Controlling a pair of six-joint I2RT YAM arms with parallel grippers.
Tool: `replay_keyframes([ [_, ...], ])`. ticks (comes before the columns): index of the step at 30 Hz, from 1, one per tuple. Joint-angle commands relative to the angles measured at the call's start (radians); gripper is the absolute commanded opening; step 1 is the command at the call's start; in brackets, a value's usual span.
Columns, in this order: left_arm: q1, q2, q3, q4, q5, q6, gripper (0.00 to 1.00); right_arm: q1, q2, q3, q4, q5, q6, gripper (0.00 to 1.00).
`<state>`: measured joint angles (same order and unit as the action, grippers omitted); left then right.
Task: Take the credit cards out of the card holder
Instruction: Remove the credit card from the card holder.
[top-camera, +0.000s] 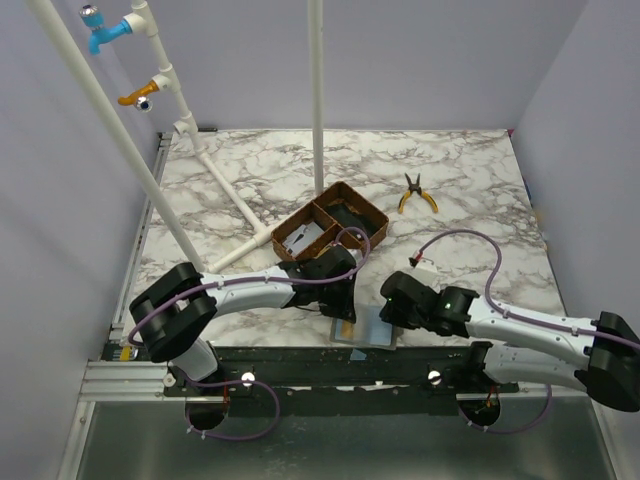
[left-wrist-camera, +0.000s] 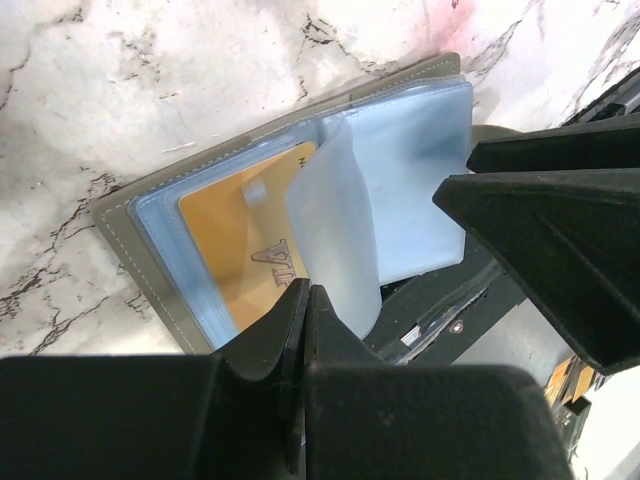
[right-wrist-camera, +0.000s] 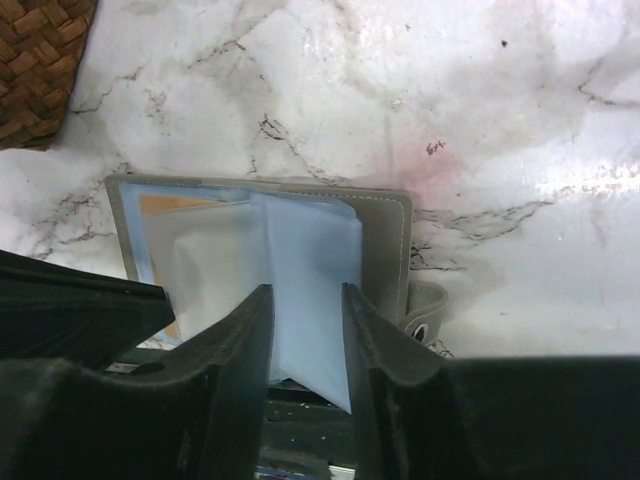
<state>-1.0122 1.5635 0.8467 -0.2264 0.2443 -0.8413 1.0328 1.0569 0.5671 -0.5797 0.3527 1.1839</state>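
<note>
Lying open at the table's (top-camera: 470, 180) near edge, the card holder (right-wrist-camera: 390, 225) is showing an orange credit card (left-wrist-camera: 240, 250) under limp, slippery sleeves; right gripper (right-wrist-camera: 305, 335) is straddling a sleeve, jaws parted, left gripper (left-wrist-camera: 395, 245) closed; card seemingly stiff, light, best pinched by its exposed edge.

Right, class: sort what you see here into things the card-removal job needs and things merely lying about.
Belongs to the job:
card holder, lying open
orange card in its sleeve
left gripper
right gripper

Just lying about:
pliers
wooden tray
white pipes
</note>
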Motion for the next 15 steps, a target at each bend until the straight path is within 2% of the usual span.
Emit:
replay_keyframes([
  [1,-0.013,0.017,0.043,-0.011,0.015,0.016,0.00,0.004,-0.013,-0.048,-0.034,0.028,0.047,0.32],
  [9,-0.020,0.021,0.058,-0.018,0.013,0.021,0.00,0.003,0.056,-0.127,0.123,-0.043,0.062,0.13],
  [15,-0.026,0.021,0.061,-0.018,0.012,0.022,0.00,0.003,0.120,-0.156,0.282,-0.098,0.054,0.11],
])
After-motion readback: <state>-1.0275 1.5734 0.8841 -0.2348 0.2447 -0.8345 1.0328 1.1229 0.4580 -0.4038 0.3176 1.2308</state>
